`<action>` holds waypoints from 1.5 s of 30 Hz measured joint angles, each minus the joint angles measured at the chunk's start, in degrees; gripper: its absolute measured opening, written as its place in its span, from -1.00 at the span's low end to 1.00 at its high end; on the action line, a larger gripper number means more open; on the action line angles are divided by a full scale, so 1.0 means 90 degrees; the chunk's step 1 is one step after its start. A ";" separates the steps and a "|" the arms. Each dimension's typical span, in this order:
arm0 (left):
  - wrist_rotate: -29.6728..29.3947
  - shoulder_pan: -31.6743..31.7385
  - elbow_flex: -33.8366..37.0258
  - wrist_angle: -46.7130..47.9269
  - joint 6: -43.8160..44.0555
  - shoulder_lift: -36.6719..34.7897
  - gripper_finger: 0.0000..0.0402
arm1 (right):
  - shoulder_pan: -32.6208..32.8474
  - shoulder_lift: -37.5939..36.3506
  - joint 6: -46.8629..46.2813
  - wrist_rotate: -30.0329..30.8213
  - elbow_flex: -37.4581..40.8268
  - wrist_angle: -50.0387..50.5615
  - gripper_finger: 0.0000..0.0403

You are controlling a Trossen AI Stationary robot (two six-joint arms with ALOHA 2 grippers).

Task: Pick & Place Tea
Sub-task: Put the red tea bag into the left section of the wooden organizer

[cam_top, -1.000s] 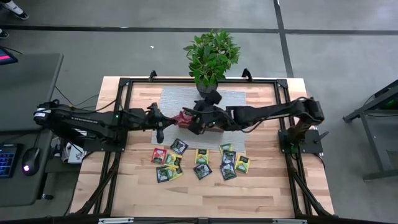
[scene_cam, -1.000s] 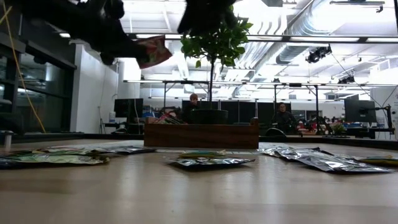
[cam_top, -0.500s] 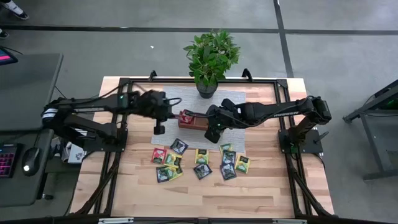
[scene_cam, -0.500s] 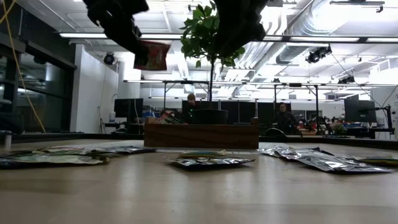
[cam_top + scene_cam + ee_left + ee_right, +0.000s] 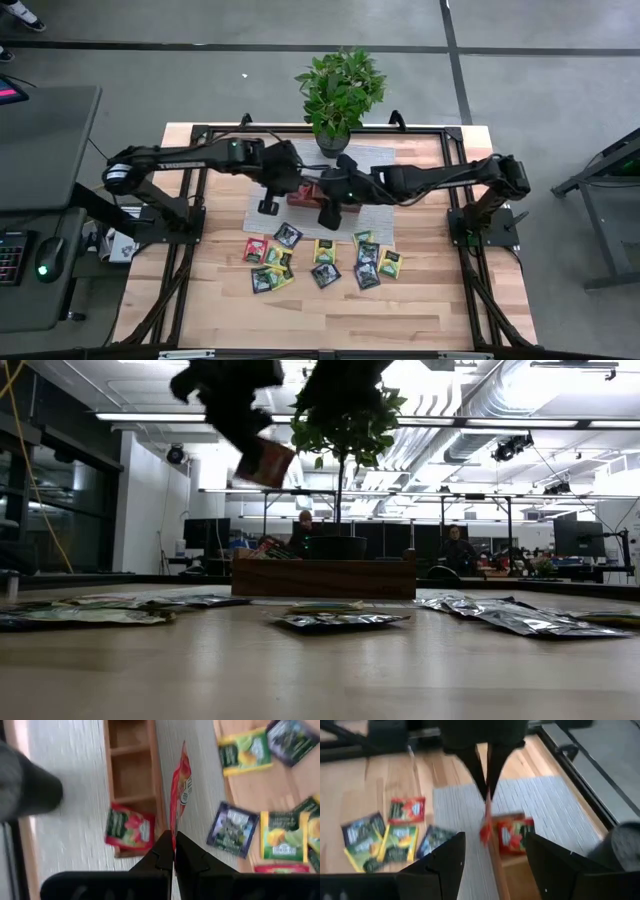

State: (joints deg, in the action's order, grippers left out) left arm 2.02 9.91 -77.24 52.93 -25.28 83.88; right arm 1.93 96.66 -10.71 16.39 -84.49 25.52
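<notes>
My left gripper [image 5: 174, 842] is shut on a red tea sachet [image 5: 180, 785], high above the left end of the brown wooden tray [image 5: 127, 775]; the low view shows the sachet [image 5: 265, 463] under the gripper [image 5: 240, 415]. Another red sachet [image 5: 129, 827] lies at one end compartment of the tray. Several red, yellow-green and dark sachets [image 5: 320, 262] lie flat on the table in front of the tray. My right gripper [image 5: 492, 870] hovers open over the tray, facing the left gripper, with nothing between its fingers. My left gripper pinches one edge of the red sachet [image 5: 173, 827] between its two fingertips. The fingers come from above, slanting steeply down. The sachet hangs below them, tilted, clear of the tray and the mat.
The tray [image 5: 325, 577] stands on a grey mat [image 5: 375, 160] at the table's far middle. A potted plant [image 5: 340, 90] stands just behind it. Black frame rails run along the table's edges. People sit in the room beyond the table.
My left gripper has moved toward the table's right, over the tray's left end. It has rolled and tipped to point steeply down, still shut on the red sachet. The sachet, held out sideways before, now hangs below the fingers. My right gripper has turned slightly in place.
</notes>
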 joint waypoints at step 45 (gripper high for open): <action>-0.0125 -0.0023 -0.0488 0.0278 -0.0328 0.0005 -1.00 | -0.0283 0.0510 0.0381 -0.0484 -0.0007 -0.0479 -0.98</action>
State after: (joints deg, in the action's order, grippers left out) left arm 0.90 9.70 -81.62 55.43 -28.23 83.93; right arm -0.62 101.25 -7.29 12.03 -84.55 21.20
